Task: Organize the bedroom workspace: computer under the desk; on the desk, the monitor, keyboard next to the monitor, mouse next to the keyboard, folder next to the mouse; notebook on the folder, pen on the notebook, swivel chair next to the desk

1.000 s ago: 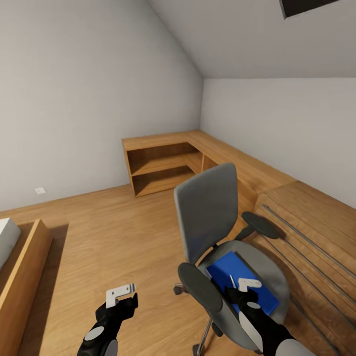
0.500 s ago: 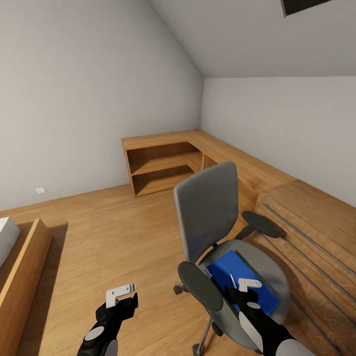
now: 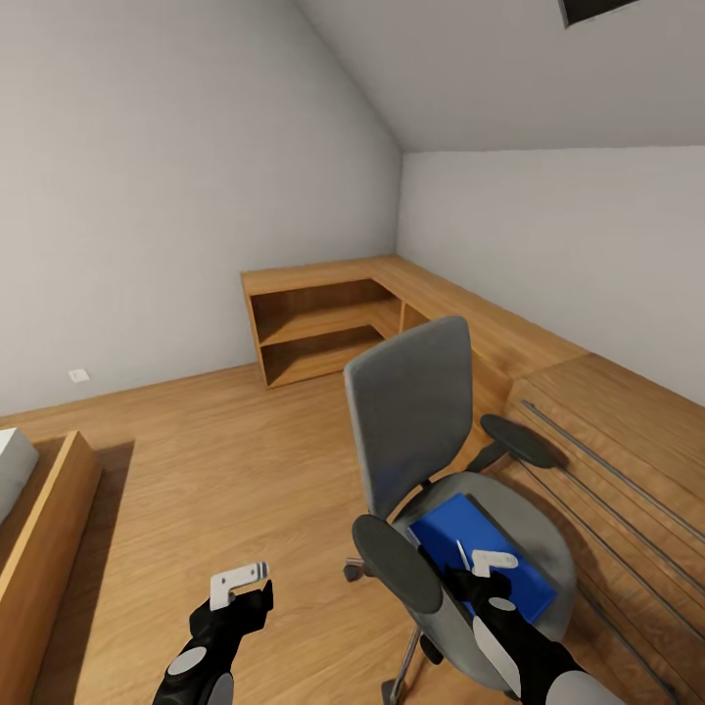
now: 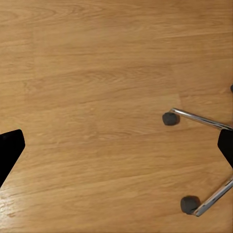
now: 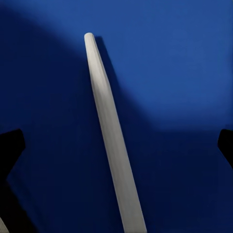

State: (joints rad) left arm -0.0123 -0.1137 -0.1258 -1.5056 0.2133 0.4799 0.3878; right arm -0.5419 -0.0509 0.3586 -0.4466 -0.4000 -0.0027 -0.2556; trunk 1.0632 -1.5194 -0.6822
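The right gripper (image 3: 482, 578), a black claw with a white wrist block, is hovering just above the grey padded seat of the swivel chair (image 3: 431, 431), its jaws spread wide with the dark fingertips (image 5: 9, 148) sitting far apart and nothing between them but open air. Directly under it a short slim white pen (image 5: 110, 136) is lying on the bright blue flat rectangular folder (image 3: 470, 539), which is resting on the chair seat near the seat's front edge. The left gripper (image 3: 240, 587) is hanging over the light wood plank floor (image 3: 225, 470) to the left of the chair, its jaws also spread, with the chair's chrome legs and dark castors (image 4: 171, 118) showing beside it. Beyond the chair a light wooden L-shaped shelf unit (image 3: 323, 323) is running along the grey walls into the corner, and a light wooden chest with long metal bar handles (image 3: 627, 460) is standing at the chair's right.
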